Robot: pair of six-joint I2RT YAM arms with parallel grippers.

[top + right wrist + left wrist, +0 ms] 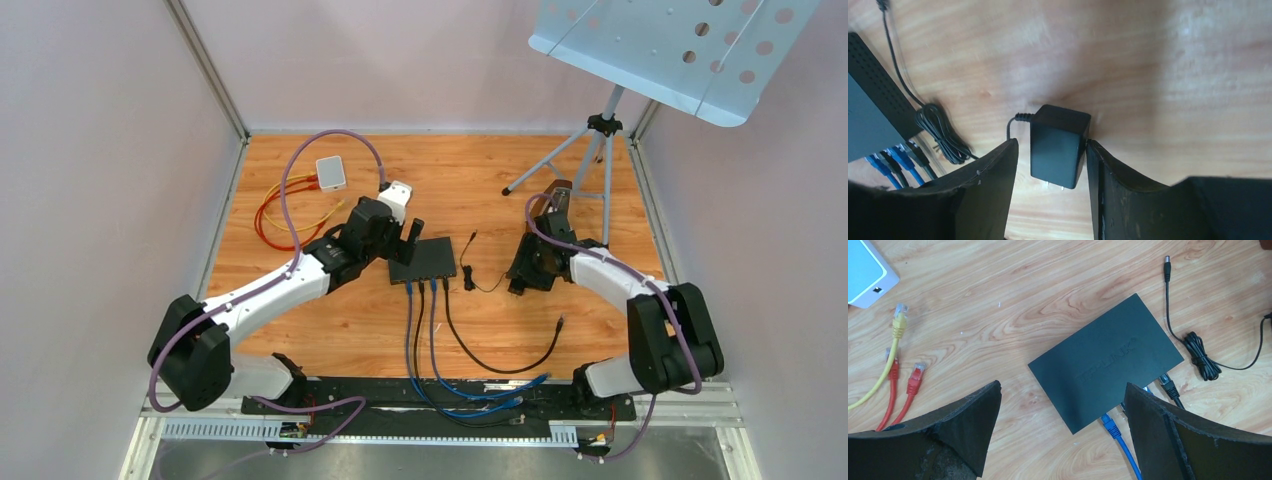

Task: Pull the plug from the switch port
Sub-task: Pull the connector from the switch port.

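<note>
Left gripper [1062, 386] hangs wide open over the flat black plastic network switch [1105, 362] — a blue cable plug [1110, 424] sits in its near-edge port. Small, rigid, likely latched: pinch the plug body, not the limp blue cord [1129, 456]. Right gripper [1052, 142] loosely straddles the black power adapter [1057, 147] — unclamped.

Brand "TP-LINK" embossed on the top face of the black switch [1105, 360]. Lettering runs diagonally, black on black (faint, legible only in the left wrist view).
</note>
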